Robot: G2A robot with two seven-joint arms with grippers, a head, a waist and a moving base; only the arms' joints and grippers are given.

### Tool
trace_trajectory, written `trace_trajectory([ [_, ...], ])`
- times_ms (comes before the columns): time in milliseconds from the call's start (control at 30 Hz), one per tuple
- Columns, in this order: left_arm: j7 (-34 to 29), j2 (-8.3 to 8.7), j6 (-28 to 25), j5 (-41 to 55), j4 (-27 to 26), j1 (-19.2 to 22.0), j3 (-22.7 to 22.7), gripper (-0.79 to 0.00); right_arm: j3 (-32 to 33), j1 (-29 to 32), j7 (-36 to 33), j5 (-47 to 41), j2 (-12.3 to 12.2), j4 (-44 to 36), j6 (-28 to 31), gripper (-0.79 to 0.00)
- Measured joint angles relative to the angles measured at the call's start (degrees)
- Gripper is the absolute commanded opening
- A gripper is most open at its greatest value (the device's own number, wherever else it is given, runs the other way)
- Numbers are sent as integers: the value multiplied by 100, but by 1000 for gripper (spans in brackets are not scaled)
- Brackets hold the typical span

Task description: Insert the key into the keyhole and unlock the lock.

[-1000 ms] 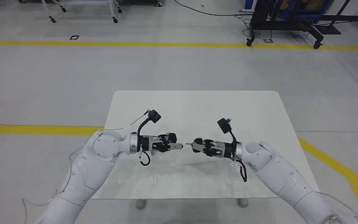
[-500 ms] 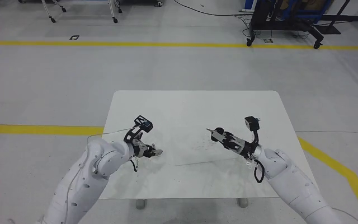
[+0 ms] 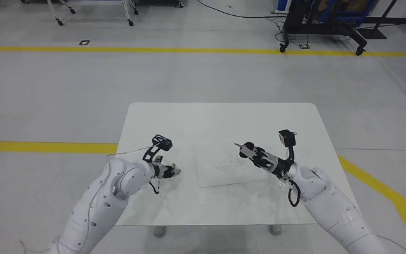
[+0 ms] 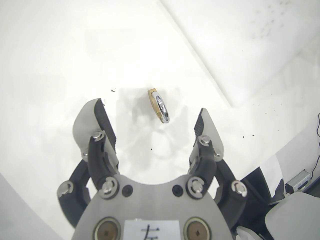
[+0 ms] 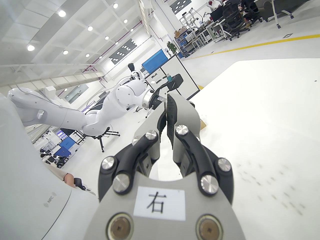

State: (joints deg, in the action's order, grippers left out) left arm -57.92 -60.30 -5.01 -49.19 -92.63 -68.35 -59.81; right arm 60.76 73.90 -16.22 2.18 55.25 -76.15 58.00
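- Jaws of the left gripper stood wide apart above a small brass padlock with a chrome shackle, lying on the white table.
- Jaws of the right gripper were pressed together on a thin silver key.

lock: small, brass body, silver shackle, lay on table | key: thin, pinched in right gripper

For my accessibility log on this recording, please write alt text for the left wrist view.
The open left claw hangs over a small brass padlock with a silver shackle. The padlock rests untouched on the white table, just ahead of the claw's opening. Dark specks dot the surface nearby.
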Motion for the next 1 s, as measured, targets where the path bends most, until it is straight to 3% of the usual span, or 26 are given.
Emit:
trace_trajectory([
  [167, -59, -39, -46, 25, 173, 144, 114, -690, 0, 0, 0, 0, 0, 0, 0, -785],
  [233, -79, -50, -74, 67, 192, 168, 140, -720, 0, 0, 0, 0, 0, 0, 0, -785],
  [267, -84, -52, -83, 72, 198, 176, 145, -785, 0, 0, 0, 0, 0, 0, 0, -785],
  [733, -35, -80, -105, -149, 293, 237, 231, -785, 0, 0, 0, 0, 0, 0, 0, -785],
  [1000, 503, -98, -230, -395, 219, 207, 255, -785, 0, 0, 0, 0, 0, 0, 0, -785],
])
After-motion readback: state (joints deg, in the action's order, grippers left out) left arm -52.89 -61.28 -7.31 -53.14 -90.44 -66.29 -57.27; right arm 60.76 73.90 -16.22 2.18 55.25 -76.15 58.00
